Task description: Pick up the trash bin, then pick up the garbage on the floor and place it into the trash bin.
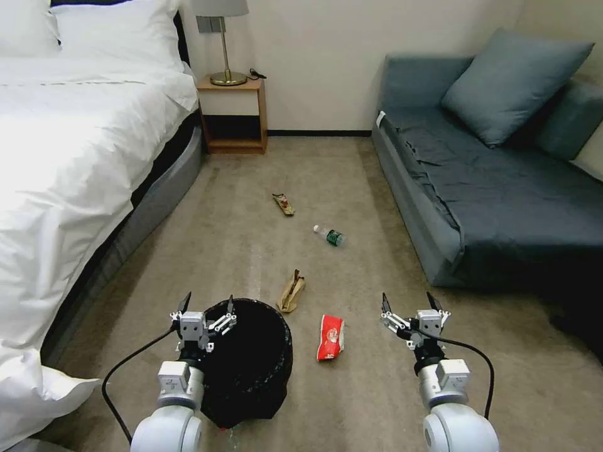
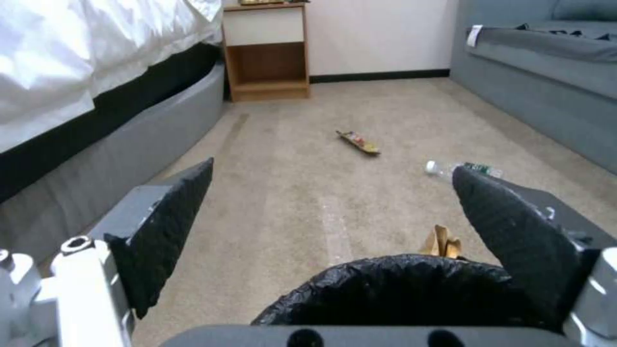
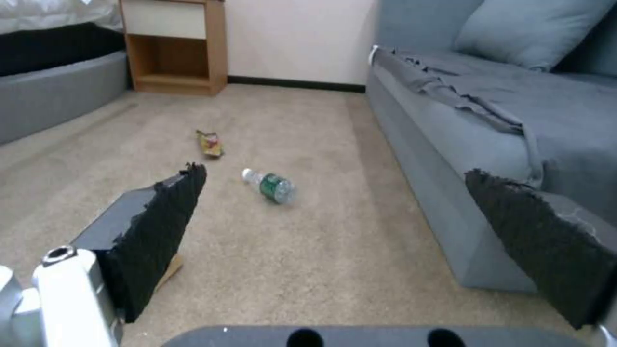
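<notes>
Head view has the left tool hanging right over the near-left rim of the trash bin with its fingers spread wide and nothing between them, so as far as I can tell the bin isn't picked up yet, it's just sitting on the floor in front of the robot. From the left wrist cam the bin's crinkly black rim sits low between the two spread pads, near but not gripped. The right tool is out on the other side, also spread and empty, hovering above bare carpet, well apart from the bin. So basically step one looks like it's only being lined up, and none of the garbage is in. All four bits lie loose on the carpet: the red-and-white snack packet just beside the bin between the two arms, the crumpled tan wrapper a bit past the bin's far edge, the little bottle further out toward the sofa, and the brown-yellow snack wrapper furthest off, in the middle of the room between sofa and bed. Pretty much the whole job is left, I'd say.
</notes>
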Controlling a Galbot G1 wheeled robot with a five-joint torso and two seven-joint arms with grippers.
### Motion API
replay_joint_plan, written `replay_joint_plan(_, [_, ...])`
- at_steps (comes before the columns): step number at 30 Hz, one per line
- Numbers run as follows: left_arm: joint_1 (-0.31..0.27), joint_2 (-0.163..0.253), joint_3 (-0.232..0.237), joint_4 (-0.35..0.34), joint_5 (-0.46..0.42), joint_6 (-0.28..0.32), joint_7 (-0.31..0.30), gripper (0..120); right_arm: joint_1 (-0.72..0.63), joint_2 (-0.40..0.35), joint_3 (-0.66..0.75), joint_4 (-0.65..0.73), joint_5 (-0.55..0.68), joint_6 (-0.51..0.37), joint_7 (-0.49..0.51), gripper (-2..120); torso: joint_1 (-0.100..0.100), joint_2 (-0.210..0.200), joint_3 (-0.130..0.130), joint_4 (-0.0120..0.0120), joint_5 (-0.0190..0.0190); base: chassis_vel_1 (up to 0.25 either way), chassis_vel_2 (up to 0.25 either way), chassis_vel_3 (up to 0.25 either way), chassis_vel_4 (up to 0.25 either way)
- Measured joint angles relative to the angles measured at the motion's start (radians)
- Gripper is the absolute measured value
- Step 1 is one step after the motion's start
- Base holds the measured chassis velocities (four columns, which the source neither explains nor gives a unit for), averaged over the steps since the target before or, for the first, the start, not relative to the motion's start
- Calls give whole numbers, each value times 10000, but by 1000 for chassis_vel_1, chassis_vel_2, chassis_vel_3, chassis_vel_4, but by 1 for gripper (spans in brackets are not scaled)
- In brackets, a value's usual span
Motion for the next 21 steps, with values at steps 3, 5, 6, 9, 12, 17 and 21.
replay_joint_plan(3, [0, 0, 0, 0, 0, 0, 0, 100, 0, 0, 0, 0, 0, 0, 0, 100, 0, 0, 0, 0, 0, 0, 0, 0, 0])
replay_joint_plan(5, [0, 0, 0, 0, 0, 0, 0, 100, 0, 0, 0, 0, 0, 0, 0, 100, 0, 0, 0, 0, 0, 0, 0, 0, 0])
replay_joint_plan(6, [-1, 0, 0, 0, 0, 0, 0, 100, 0, 0, 0, 0, 0, 0, 0, 100, 0, 0, 0, 0, 0, 0, 0, 0, 0])
replay_joint_plan(9, [0, 0, 0, 0, 0, 0, 0, 100, 0, 0, 0, 0, 0, 0, 0, 100, 0, 0, 0, 0, 0, 0, 0, 0, 0])
replay_joint_plan(12, [0, -2, -5, -10, -1, 15, 4, 100, -2, 0, -2, 2, -4, -5, 4, 100, 0, 0, 0, 0, 0, 0, 0, 0, 0])
replay_joint_plan(17, [83, -311, -535, -1010, -89, 1039, 198, 100, -302, 172, -233, 795, -604, -496, 655, 100, 0, 0, 0, -1, 0, 0, 0, 0, 0])
replay_joint_plan(21, [206, -479, -965, -1941, -298, 1911, 375, 100, -779, 451, -592, 2027, -1531, -1261, 1678, 100, 0, 0, 0, 1, -5, 0, 0, 0, 0])
